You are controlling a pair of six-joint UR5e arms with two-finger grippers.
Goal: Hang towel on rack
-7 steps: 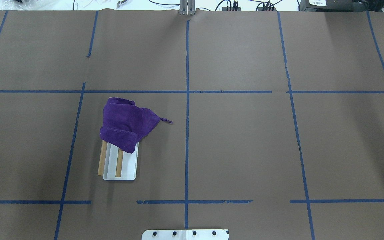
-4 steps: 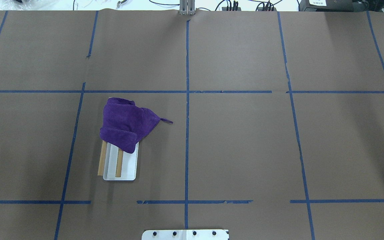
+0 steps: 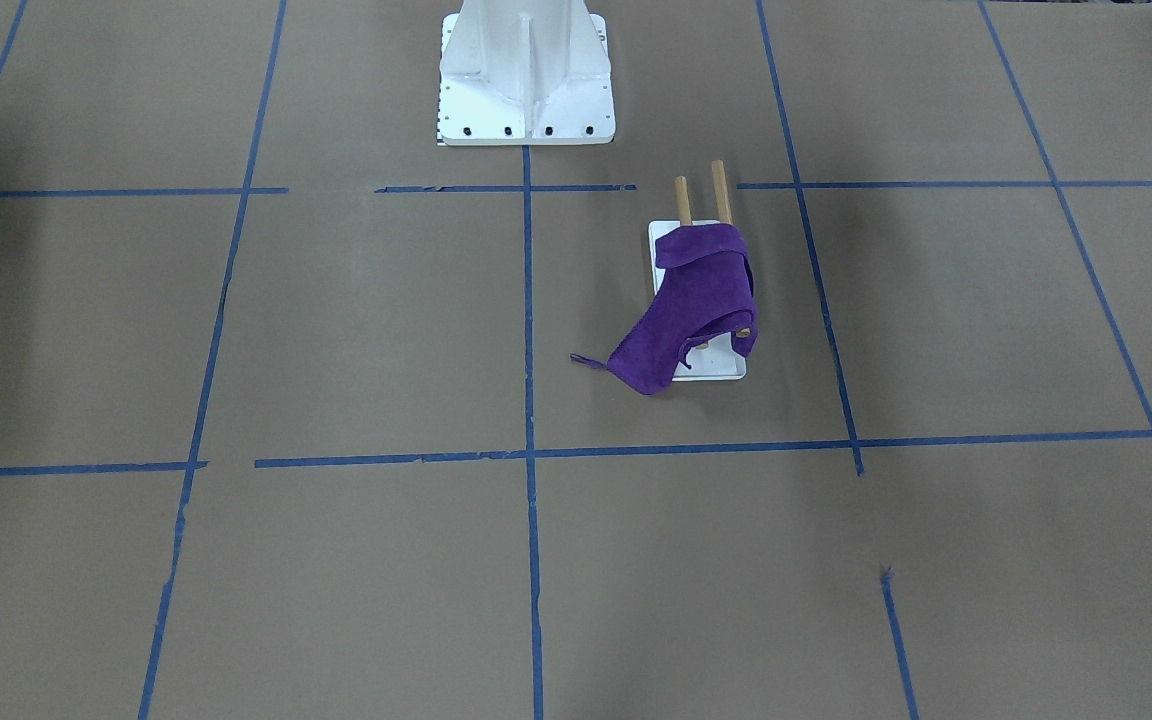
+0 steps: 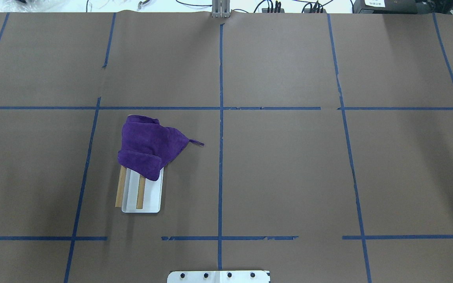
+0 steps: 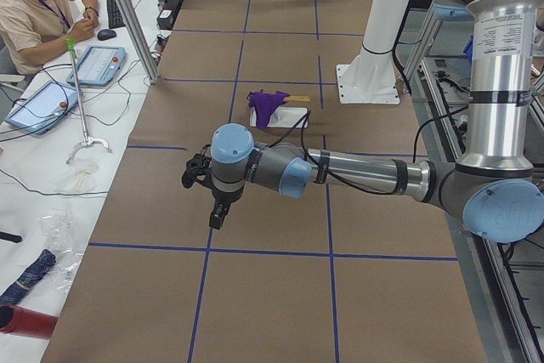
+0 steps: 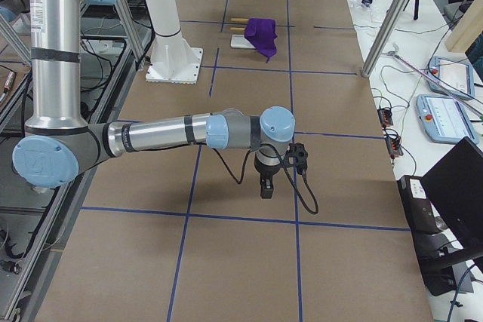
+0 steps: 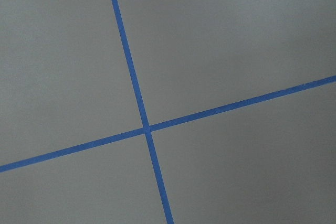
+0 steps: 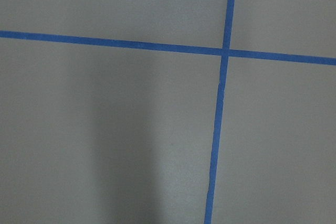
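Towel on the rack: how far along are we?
Done: the towel is draped over both rods of the rack, bunched at the end farther from the robot, one corner trailing toward the table. In hand: nothing; the left arm and right arm hang over bare table, jaws unreadable. Left: at most spreading it out.

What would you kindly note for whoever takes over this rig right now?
Left gripper: hangs over bare table, far from the rack; open or shut cannot be told.
Right gripper: the same.
Towel: draped and bunched over the far end of the rack's two rods; the near rod ends are bare, and one corner with a loop trails toward the table's middle.
Done: towel on the rack, held by neither gripper.
Left: probably nothing, perhaps spreading it more evenly.
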